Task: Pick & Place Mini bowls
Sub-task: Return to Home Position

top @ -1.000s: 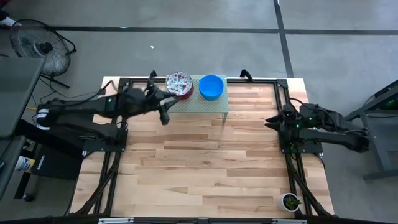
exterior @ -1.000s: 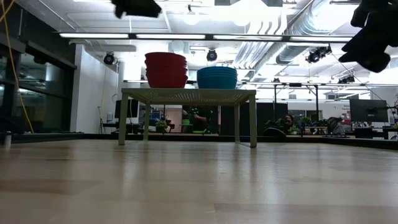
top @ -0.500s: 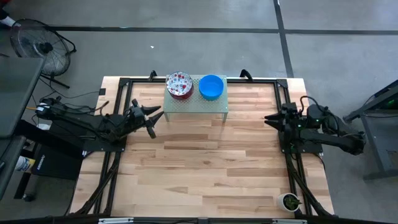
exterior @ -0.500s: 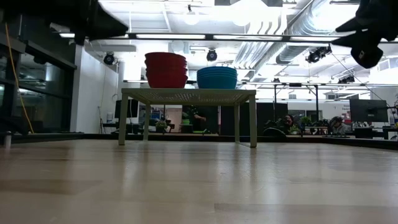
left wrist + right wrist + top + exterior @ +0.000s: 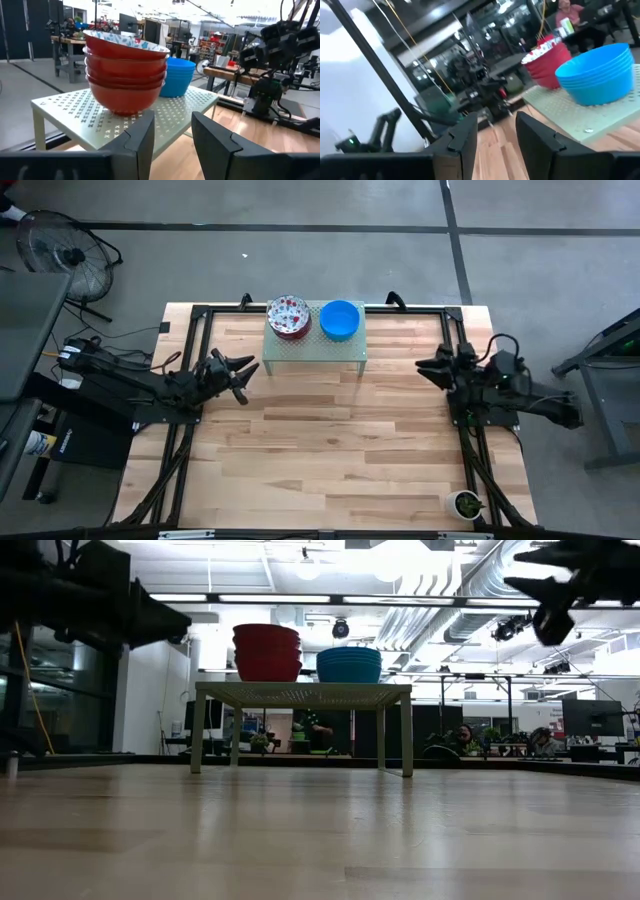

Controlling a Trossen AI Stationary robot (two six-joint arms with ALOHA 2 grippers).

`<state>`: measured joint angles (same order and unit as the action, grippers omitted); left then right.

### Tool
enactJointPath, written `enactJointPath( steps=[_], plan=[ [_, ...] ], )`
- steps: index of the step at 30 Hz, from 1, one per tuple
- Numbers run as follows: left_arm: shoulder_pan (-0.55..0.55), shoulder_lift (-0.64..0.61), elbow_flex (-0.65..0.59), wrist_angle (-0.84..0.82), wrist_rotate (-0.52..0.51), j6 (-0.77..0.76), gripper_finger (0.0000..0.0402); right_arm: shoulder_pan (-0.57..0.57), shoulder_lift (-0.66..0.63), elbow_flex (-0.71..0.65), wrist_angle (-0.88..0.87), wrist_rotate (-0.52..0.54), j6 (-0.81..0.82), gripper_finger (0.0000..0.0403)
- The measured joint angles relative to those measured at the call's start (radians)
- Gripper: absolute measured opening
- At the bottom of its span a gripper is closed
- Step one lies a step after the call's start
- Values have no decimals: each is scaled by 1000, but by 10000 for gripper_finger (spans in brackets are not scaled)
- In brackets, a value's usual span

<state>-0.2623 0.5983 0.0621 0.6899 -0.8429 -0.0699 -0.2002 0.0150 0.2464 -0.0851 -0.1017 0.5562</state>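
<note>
red-white bowl stack (image 5: 288,316), blue bowl stack (image 5: 340,319) side by side on rack (image 5: 315,350) | left gripper (image 5: 245,371) near rack, jaws parted, empty | right gripper (image 5: 422,368) farther off, parted, empty

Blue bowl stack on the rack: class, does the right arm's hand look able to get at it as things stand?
Probably yes. The right hand is open and empty, facing the blue bowl stack across the table, with nothing between them.
</note>
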Motion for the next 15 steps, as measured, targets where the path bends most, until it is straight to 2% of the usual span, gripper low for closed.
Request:
enactJointPath(
  steps=[4,9,15],
  plan=[
    [0,-1,-29,6,2,-20,127,0,0,-107,138,-15,48,124],
    [0,16,-46,-3,16,-101,127,0,1,-180,180,-53,75,124],
    [1,36,-48,-6,43,-116,127,0,1,-226,180,-55,40,124]
  ],
)
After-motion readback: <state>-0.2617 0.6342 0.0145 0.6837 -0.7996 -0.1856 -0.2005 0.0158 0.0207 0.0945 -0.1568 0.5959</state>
